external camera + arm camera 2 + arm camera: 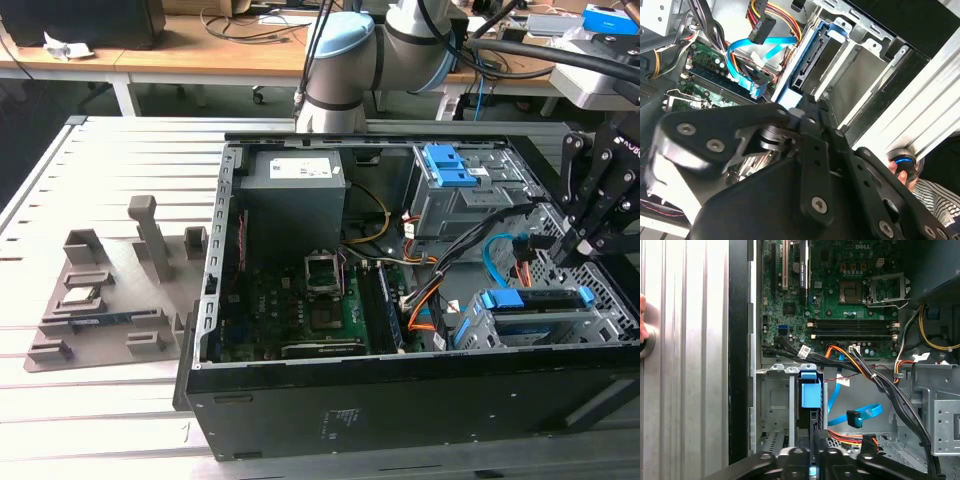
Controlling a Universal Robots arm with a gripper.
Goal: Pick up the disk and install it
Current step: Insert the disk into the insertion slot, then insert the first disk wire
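An open black tower computer case lies on its side on a ribbed aluminium surface, filling the centre and right of the exterior view. Inside it, a green motherboard sits lower centre, with a grey power-supply box bearing a white sticker above it. The disk, its bright blue plastic carrier frame showing along the top edge, sits in the perforated metal drive cage at the lower right of that view, just inside the case's front wall. In the first wrist view the disk's blue frame stands in the cage slot at lower centre, and in the second wrist view the disk lies edge-on at upper centre between thin sheet-metal walls. The black linked gripper hangs at the right edge of the exterior view, above and just beside the cage; whether its fingers are spread or closed cannot be told. Blue flat data cables and orange, yellow and black wire bundles cross the room beside the cage. A grey moulded fixture tray rests on the surface at the left. A hand touches a round button at the left edge of the first wrist view.
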